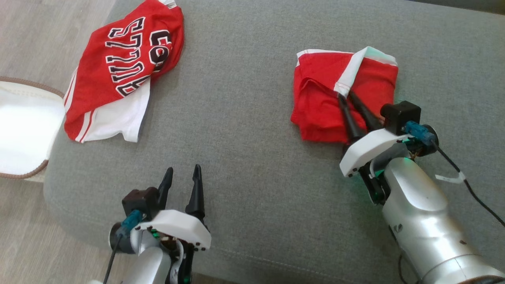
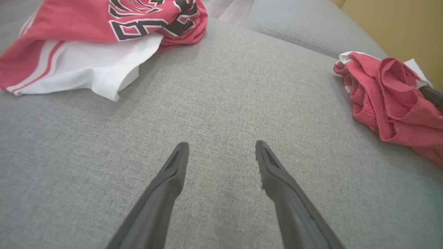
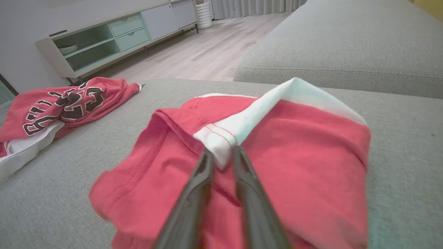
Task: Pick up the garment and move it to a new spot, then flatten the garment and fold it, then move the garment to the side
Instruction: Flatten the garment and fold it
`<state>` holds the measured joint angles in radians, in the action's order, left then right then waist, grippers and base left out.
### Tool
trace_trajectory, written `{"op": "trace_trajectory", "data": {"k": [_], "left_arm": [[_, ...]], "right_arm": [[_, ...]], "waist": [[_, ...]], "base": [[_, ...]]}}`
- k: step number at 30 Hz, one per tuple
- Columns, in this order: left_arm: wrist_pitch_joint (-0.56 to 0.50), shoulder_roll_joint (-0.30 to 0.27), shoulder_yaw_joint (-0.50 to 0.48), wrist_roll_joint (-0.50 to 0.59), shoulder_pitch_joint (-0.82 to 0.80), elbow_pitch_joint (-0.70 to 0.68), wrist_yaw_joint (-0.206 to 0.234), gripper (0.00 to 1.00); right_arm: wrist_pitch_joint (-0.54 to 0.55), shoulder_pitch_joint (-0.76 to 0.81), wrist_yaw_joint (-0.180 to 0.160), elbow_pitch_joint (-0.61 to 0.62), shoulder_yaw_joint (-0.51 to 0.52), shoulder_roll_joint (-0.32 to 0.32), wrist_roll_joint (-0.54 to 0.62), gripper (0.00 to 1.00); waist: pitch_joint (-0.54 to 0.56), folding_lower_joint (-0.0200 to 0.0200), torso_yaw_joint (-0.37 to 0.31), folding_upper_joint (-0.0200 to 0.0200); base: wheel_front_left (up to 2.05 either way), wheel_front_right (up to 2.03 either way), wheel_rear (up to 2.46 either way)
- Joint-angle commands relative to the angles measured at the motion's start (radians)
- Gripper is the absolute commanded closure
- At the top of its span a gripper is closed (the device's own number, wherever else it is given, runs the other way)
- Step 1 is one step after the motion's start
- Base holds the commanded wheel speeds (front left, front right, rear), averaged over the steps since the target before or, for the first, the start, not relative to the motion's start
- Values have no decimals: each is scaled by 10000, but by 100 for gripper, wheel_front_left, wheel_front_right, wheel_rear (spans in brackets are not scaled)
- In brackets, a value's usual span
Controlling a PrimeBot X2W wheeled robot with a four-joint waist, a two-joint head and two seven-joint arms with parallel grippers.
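The garment [image 1: 323,106] is a folded red piece with a white band, lying on the right side of the grey sofa seat [image 1: 244,157]. My right gripper [image 1: 344,94] reaches in from below, and its two dark fingers pinch the white band's end. In the right wrist view the fingertips [image 3: 211,155] stand close together with white fabric of the garment [image 3: 304,148] between them. My left gripper [image 1: 183,169] hovers open over bare seat near the front edge, holding nothing. In the left wrist view, that gripper [image 2: 221,145] has the garment [image 2: 391,93] far to its right.
A red and white Bulls jersey [image 1: 122,67] lies bunched at the seat's far left corner. A white item with a brown rim [image 1: 23,126] sits off the left edge. A second grey cushion [image 3: 346,41] adjoins the seat, with wooden floor and a low cabinet [image 3: 114,38] beyond.
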<state>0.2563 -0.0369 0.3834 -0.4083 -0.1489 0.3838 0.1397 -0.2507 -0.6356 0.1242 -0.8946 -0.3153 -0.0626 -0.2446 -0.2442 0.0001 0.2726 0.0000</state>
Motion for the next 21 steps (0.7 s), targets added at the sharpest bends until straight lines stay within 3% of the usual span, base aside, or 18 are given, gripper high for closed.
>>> {"op": "trace_trajectory", "data": {"k": [1,7,21], "left_arm": [[55,-133,-185,-96,-295,-326,-17,0],[55,-133,72,-105,-343,-374,-49,0],[55,-133,323,-479,-190,-369,12,0]], "right_arm": [[-110,-418,65,244,-130,123,49,100],[-110,-671,65,601,-203,123,158,100],[-110,-1662,65,-646,-171,124,92,100]], "waist": [[-12,-1,-4,0],[19,-1,84,0],[191,-1,817,0]], "base": [[0,0,0],[0,0,0],[0,0,0]]}}
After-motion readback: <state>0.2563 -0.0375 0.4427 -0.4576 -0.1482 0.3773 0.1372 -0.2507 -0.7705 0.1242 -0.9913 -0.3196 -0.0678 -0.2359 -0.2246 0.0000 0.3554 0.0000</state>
